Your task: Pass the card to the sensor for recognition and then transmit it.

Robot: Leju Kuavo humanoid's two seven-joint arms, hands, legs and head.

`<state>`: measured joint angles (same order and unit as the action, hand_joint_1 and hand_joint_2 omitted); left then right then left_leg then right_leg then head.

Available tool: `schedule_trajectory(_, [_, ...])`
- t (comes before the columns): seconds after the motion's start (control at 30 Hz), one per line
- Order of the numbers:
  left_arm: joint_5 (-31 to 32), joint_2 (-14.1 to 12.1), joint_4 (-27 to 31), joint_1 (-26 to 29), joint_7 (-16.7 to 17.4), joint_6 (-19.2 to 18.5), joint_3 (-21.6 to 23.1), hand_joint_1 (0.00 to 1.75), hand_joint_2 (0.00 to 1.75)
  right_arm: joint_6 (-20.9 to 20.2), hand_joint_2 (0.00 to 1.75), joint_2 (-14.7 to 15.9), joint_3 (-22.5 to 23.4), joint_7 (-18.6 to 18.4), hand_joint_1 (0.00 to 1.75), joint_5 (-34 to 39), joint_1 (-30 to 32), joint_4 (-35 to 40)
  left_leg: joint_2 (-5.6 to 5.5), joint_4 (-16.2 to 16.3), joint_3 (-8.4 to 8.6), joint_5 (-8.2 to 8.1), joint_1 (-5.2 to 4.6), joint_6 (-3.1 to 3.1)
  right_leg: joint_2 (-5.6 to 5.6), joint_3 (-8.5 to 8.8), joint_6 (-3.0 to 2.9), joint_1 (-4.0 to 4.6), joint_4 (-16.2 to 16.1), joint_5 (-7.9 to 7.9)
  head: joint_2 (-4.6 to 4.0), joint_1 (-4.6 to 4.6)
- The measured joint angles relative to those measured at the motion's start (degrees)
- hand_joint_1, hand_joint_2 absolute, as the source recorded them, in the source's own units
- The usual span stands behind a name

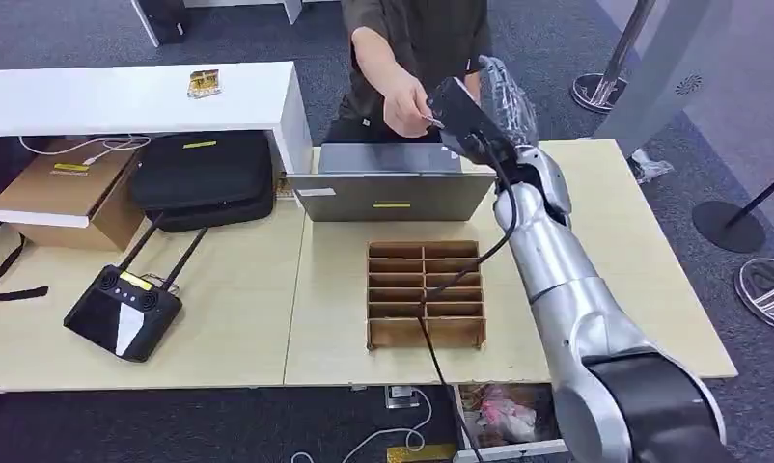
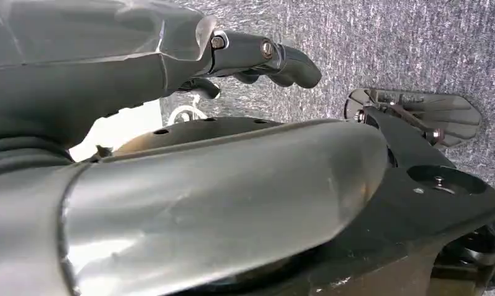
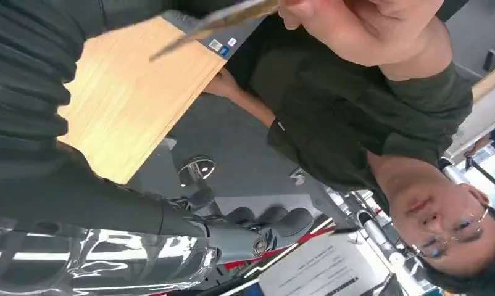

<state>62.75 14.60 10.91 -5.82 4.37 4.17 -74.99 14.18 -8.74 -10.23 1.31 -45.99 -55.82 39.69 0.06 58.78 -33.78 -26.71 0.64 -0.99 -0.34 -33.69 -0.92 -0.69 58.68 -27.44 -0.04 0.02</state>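
A person (image 1: 412, 39) stands behind the table and holds a thin card (image 1: 431, 121) by one end in a hand (image 1: 405, 101). My right hand (image 1: 463, 108), black under a clear plastic cover, is raised over the back of the table right beside that hand. In the right wrist view the card (image 3: 220, 18) is seen edge-on in the person's hand (image 3: 356, 31), and its free end hangs in the air. My right fingers (image 3: 263, 223) are curled and apart from the card. My left hand (image 2: 263, 58) hangs low over grey carpet, loosely curved, with nothing in it.
A grey laptop (image 1: 388, 188) stands under my right hand. A wooden slotted rack (image 1: 427, 294) sits in front of it. To the left are a black controller with antennas (image 1: 123, 309), a black bag (image 1: 205, 178) and a cardboard box (image 1: 65, 188). A small yellow item (image 1: 205, 84) lies on the white bench (image 1: 94, 101).
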Motion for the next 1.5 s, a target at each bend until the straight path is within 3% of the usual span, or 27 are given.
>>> schedule_trajectory(0.9, [-0.09, 0.02, 0.00, 0.02, -0.94, 0.31, 0.00, 0.00, 0.00, 0.57, 1.75, -0.83, -1.05, 1.07, 1.75, -2.73, 0.29, -0.07, 0.00, 0.00, 0.00, 0.00, 0.01, 0.00, 0.01, -0.01, 0.00, 0.00, 0.00, 0.00, 0.00, 0.00])
schedule_trajectory(0.97, [-0.33, 0.02, 0.00, 0.03, -0.96, 0.31, 0.00, 0.00, 0.00, -1.97, 1.75, -0.81, -1.01, 1.93, 1.75, -0.01, 0.30, -0.02, 0.00, 0.00, 0.01, 0.00, 0.01, 0.00, 0.01, -0.02, 0.00, 0.00, 0.00, 0.00, 0.00, 0.00])
schedule_trajectory(1.0, [-0.44, 0.02, 0.00, 0.02, -0.96, 0.31, 0.00, 0.00, 0.00, -5.29, 1.75, -0.81, -0.60, 2.34, 1.75, 3.78, 0.32, 0.00, 0.01, 0.00, 0.02, 0.00, 0.01, 0.00, 0.02, -0.04, 0.00, 0.00, 0.00, 0.00, 0.00, 0.00])
schedule_trajectory(1.1, [-0.50, -0.02, 0.00, 0.05, -0.96, 0.09, 0.00, 0.00, 0.00, -20.37, 1.75, -0.70, 4.62, 1.90, 1.75, 25.31, 0.66, 0.06, -0.03, 0.01, 0.01, 0.00, 0.00, 0.00, -0.03, -0.06, 0.00, 0.00, -0.02, 0.00, 0.00, 0.02])
schedule_trajectory(1.17, [-0.57, -0.11, 0.00, 0.16, -0.96, 0.02, 0.00, 0.00, 0.00, -25.56, 1.75, 0.29, 7.96, 1.44, 1.75, 34.59, 0.65, -0.18, -0.04, 0.02, -0.02, 0.00, -0.01, 0.00, -0.04, -0.05, 0.00, 0.00, -0.02, 0.00, 0.00, 0.00])
schedule_trajectory(1.3, [-1.53, -0.22, 0.00, 0.30, -1.31, 0.17, 0.00, 0.00, 0.00, -27.37, 1.75, 3.22, 11.26, 1.29, 1.75, 41.95, -0.13, -1.25, -0.06, 0.02, -0.04, 0.00, -0.02, 0.00, -0.08, -0.03, 0.01, -0.01, -0.05, 0.00, 0.00, 0.02])
schedule_trajectory(1.5, [-2.36, -0.26, 0.00, 0.53, -2.08, 0.74, -0.07, 0.00, 0.00, -27.10, 1.75, 8.53, 12.81, 1.86, 1.75, 45.99, -0.61, -1.88, -0.03, 0.06, -0.01, -0.03, -0.04, 0.04, -0.02, -0.04, 0.05, -0.05, -0.08, 0.03, 0.00, 0.00])
